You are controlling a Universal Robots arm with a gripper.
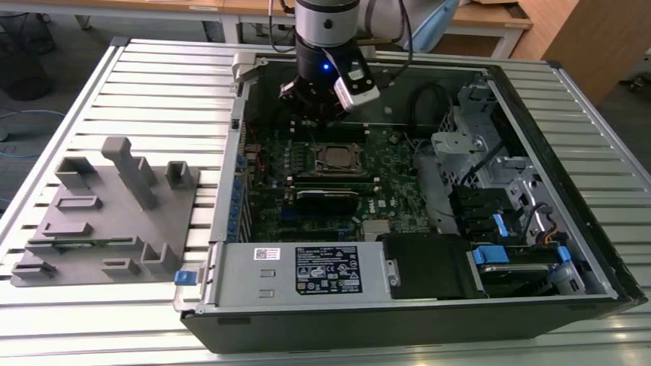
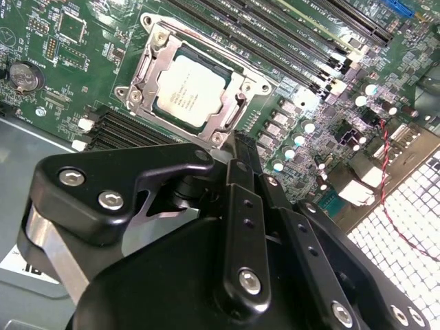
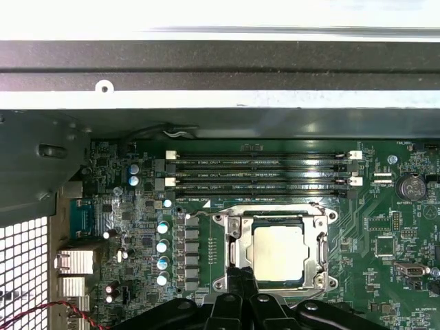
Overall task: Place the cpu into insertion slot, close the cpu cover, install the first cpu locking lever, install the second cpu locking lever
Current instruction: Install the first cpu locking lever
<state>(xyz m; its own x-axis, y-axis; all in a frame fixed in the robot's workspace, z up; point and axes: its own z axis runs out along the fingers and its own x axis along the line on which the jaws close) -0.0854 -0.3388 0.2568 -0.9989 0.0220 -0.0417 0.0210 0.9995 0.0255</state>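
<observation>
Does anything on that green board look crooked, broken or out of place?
Nothing stands out. The cpu lies flat and square inside the cpu cover, whose frame sits evenly around it. The gripper is close beside the cover's edge.

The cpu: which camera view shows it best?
The second wrist view: the cpu lies large and unobstructed there. The first wrist view shows it smaller, face-on; the exterior view shows a tiny pale square.

So the cpu [image 2: 189, 89] is sitting in the insertion slot [image 2: 213, 63], and the cpu cover [image 2: 148, 69] lies flat around its silvery top. The black hand [image 2: 240, 141] hangs just beside the socket's edge. Long memory slots [image 2: 289, 41] run alongside, with a coin battery [image 2: 20, 75] further off on the green board.
</observation>
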